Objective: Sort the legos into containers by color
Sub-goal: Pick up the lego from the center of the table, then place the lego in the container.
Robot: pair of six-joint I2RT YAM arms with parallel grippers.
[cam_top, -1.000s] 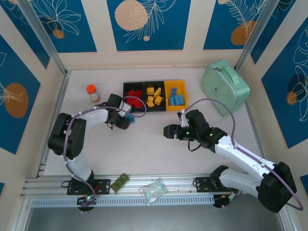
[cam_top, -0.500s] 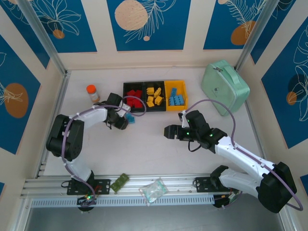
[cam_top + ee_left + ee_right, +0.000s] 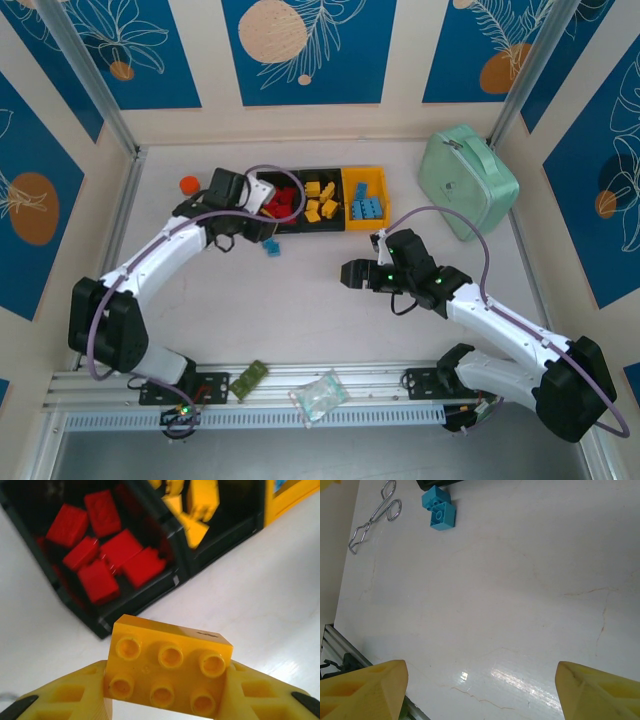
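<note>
I have the left gripper [image 3: 167,680] clamped on a yellow-orange six-stud plastic brick [image 3: 169,662], with the yellow fingers [image 3: 65,695] pressed against its two short ends. The brick hangs over the white table [image 3: 300,320], just in front of the near wall of the left black plastic bin [image 3: 137,600].

That bin holds a loose heap of red bricks [image 3: 100,555]. I count about six through the left wrist camera, lying at odd angles. The middle black plastic bin [image 3: 322,175] touches it on the right and holds a pile of yellow-orange bricks [image 3: 320,200]. The yellow-orange plastic bin [image 3: 384,200] comes last in the row and has light blue bricks [image 3: 367,207] inside, gathered toward its near half. All three bins stand side by side at the far side of the table, their long walls touching.

A stray light blue brick [image 3: 270,246] lies on the table just in front of the left bin. Through the right wrist camera it looks like two small pieces pressed together.

The right gripper [image 3: 345,273] hovers over bare table, well apart from the bins. Its fingers are spread wide and there is nothing between them. A mint-green rounded case [image 3: 467,180] sits at the far right.
</note>
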